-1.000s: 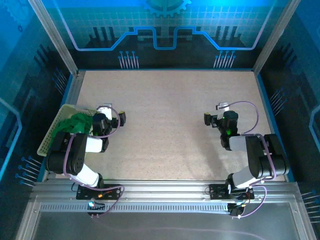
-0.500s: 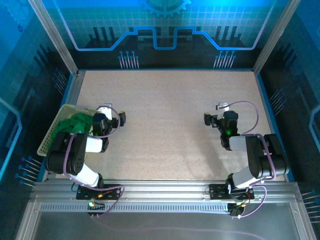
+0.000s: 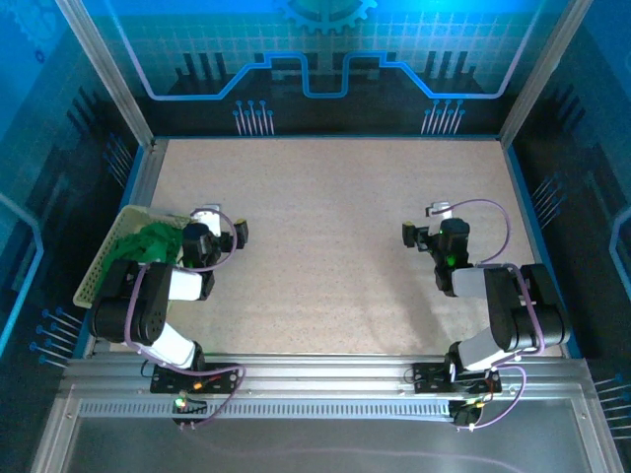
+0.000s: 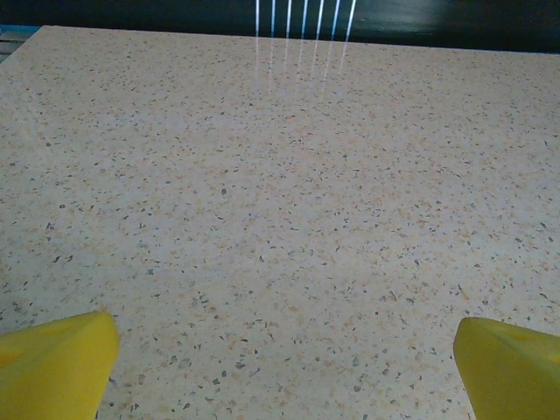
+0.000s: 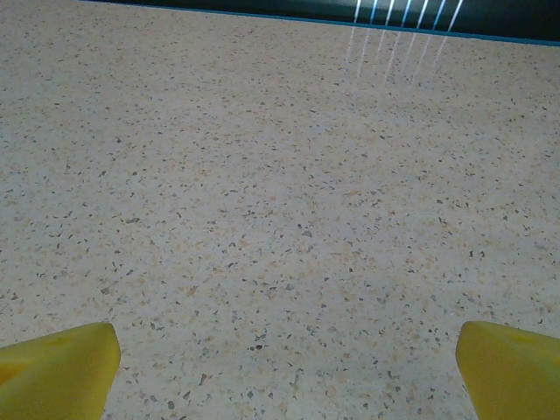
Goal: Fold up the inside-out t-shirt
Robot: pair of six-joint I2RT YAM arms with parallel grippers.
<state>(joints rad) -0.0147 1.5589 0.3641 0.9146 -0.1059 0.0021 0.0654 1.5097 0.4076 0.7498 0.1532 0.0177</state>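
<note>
the bright-green inside-out t-shirt (image 3: 148,241) lies bunched in the pale perforated basket (image 3: 97,271) at the left edge of the table (image 3: 325,197), just beside the left arm. the left gripper (image 4: 280,363) stands wide open over bare table and holds nothing. the right gripper (image 5: 284,363) is likewise spread and empty, well apart from the cloth. no fold is begun. likely risks: the 2 yellow fingers (image 4: 52,363) could catch the basket's holes and drag it along with the shirt, and a pinch on 1 bunched layer may lift it twisted, hiding collar and hems.
</note>
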